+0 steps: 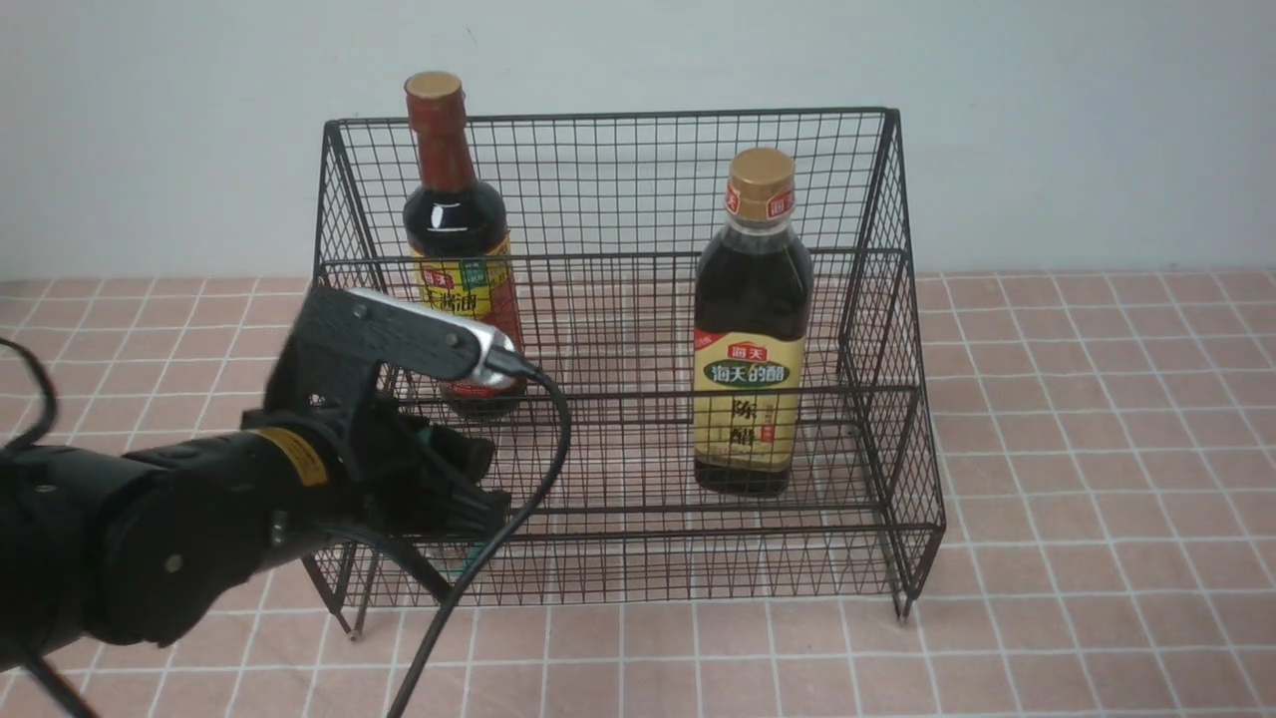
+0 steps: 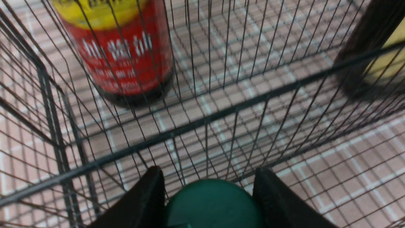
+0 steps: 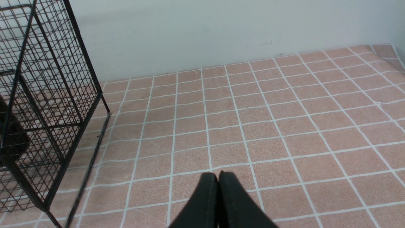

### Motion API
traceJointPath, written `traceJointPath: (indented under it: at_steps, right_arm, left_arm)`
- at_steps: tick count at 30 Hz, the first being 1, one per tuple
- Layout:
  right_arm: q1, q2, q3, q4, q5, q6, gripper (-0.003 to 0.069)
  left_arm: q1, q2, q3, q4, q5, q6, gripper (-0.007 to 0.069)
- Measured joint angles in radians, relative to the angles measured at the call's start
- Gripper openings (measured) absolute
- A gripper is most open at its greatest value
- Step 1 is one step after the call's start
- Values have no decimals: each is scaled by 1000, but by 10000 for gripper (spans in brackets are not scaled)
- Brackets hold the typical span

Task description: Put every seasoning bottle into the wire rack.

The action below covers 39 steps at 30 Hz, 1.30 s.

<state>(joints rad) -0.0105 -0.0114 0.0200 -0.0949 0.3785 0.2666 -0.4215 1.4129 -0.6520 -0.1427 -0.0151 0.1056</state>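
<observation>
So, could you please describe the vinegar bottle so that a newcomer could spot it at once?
Find the black wire rack against the pale wall. In its right half stands a dark bottle with a beige label. Its gold cap sets it apart from the red-necked bottle on the left.

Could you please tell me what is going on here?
The robot is putting seasoning bottles into a wire rack. Its left gripper grips the green-capped jar at the rack's left end. The red-necked bottle and gold-capped bottle already stand in the rack. The right gripper is shut.
</observation>
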Motion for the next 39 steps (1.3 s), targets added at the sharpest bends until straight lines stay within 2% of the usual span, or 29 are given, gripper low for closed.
traceJointPath:
  at_steps: [6,12,14,20,23,24,26,27,28,29,31,35,39]
  right_arm:
    - [0,0,0,0,0,0,-15]
    - [0,0,0,0,0,0,-15]
    - [0,0,0,0,0,-1,-15]
    - [0,0,0,0,0,-1,-15]
    - [0,0,0,0,0,-1,-15]
    - [0,0,0,0,0,-1,-15]
    - [0,0,0,0,0,-1,-15]
    - [0,0,0,0,0,-1,-15]
    - [0,0,0,0,0,-1,-15]
    - [0,0,0,0,0,-1,-15]
    - [0,0,0,0,0,-1,-15]
    - [0,0,0,0,0,-1,-15]
    - [0,0,0,0,0,-1,-15]
  left_arm:
    - [-1,18,-5,-1,-20,0,346]
    - [-3,-5,-5,-3,34,0,502]
    - [-1,-38,-5,-3,54,0,522]
    - [-1,-215,-5,-4,83,-2,519]
    - [-1,-342,-5,-15,162,-27,433]
    - [-1,-351,-5,-17,177,-29,424]
    - [-1,-438,-5,-20,246,-45,318]
    - [-1,-506,-5,-23,310,-50,218]
    - [-1,-548,-5,-24,333,-52,153]
    - [-1,-564,-5,-24,343,-53,127]
    - [-1,-660,-5,-24,393,-53,30]
    - [-1,-798,-5,-27,426,-53,-7]
    - [-1,-876,-5,-16,430,-36,-7]
